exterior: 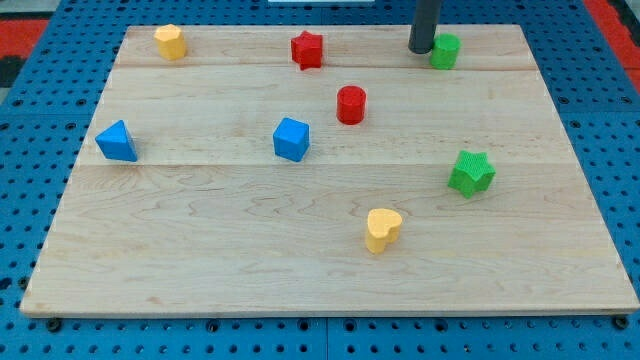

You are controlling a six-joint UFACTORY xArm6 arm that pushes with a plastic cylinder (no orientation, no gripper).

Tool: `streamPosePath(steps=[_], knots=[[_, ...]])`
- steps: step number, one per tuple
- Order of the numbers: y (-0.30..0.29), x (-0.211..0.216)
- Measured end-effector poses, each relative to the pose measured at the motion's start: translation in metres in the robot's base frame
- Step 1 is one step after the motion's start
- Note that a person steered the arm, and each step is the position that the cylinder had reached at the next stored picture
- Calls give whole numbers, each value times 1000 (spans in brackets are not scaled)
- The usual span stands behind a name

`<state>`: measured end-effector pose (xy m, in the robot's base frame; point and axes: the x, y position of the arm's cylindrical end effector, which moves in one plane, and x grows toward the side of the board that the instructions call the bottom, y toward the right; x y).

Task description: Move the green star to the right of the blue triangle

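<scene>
The green star (471, 172) lies on the wooden board (200, 250) at the view's right, a little below the middle. The blue triangle (117, 141) lies at the view's left edge of the board. My tip (421, 49) is at the view's top, right of centre, just left of a green round block (445, 50) and close to it. The tip is far above the green star and far right of the blue triangle.
A blue cube (291, 139) lies near the middle. A red cylinder (351, 104) is above and right of it. A red star (307, 49) and a yellow block (171, 41) lie along the top. A yellow heart (382, 229) lies lower centre.
</scene>
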<state>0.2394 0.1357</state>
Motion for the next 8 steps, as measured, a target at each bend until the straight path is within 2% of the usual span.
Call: streamPosePath(steps=[1,2,3,6,7,8], knots=[[-2,11],[-14,68],[-1,96],[12,119],[-7,126],[83,135]])
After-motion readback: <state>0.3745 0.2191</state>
